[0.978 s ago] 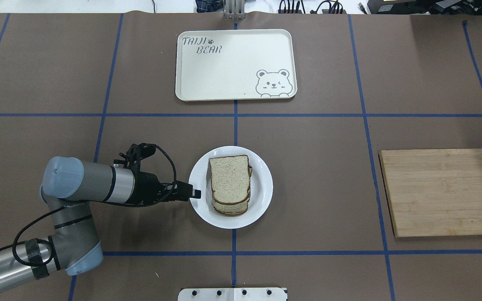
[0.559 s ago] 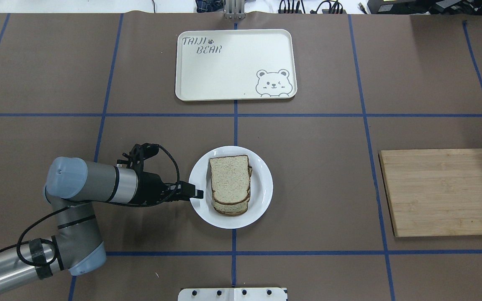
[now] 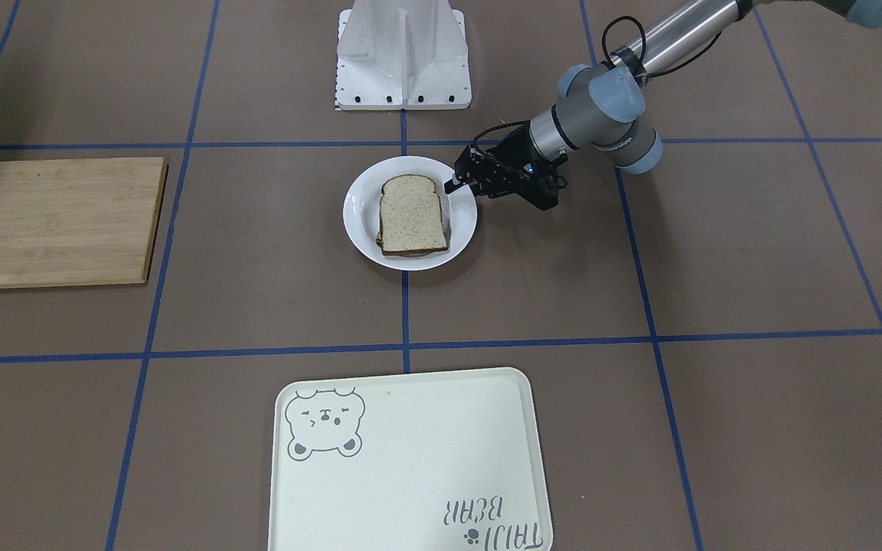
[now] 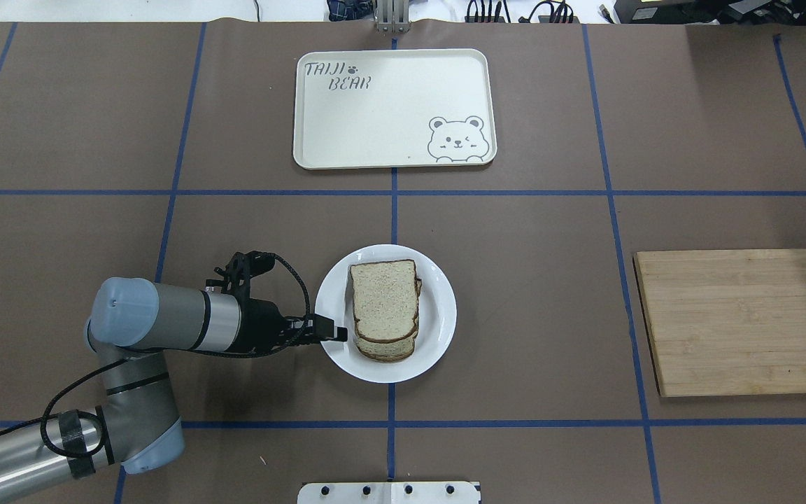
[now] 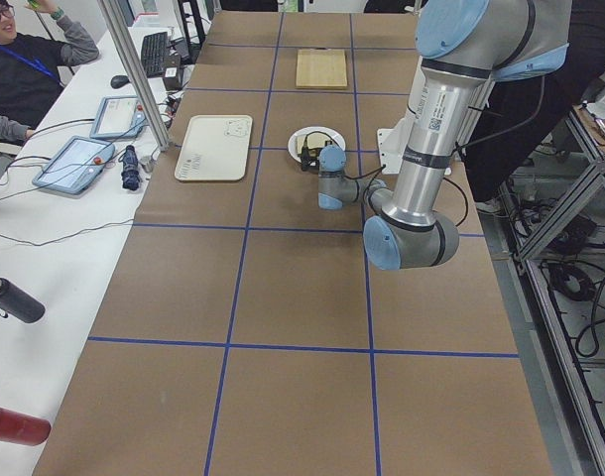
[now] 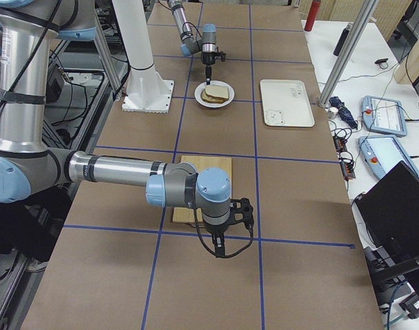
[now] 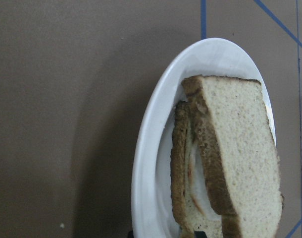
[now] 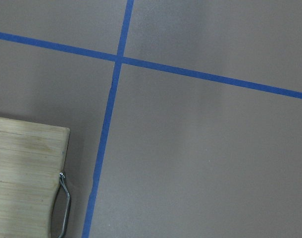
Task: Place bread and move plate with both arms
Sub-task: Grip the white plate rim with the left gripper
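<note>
The bread [image 4: 383, 299] is the top slice of a stack on the plate [image 4: 438, 329], near the table's middle. In the left wrist view the bread [image 7: 240, 163] lies on a lower slice with something pale between them, close ahead on the plate [image 7: 151, 158]. My left gripper [image 4: 338, 330] is turned on its side at the plate's left rim, with its dark tips apart at that view's lower edge, open and empty. It also shows in the front view [image 3: 452, 186]. My right gripper [image 6: 220, 249] hangs over the table by the cutting board; it is empty, but I cannot tell whether it is open or closed.
A cream bear tray [image 4: 389, 112] lies beyond the plate. A wooden cutting board [image 4: 742, 322] lies to the right; its corner and metal loop show in the right wrist view [image 8: 22, 168]. The robot's white base [image 3: 403, 53] stands in front of the plate. Blue tape lines cross the table.
My left arm has moved right toward the plate; its fingertips now reach a little further over the plate's left rim. Plate and bread have not moved.
</note>
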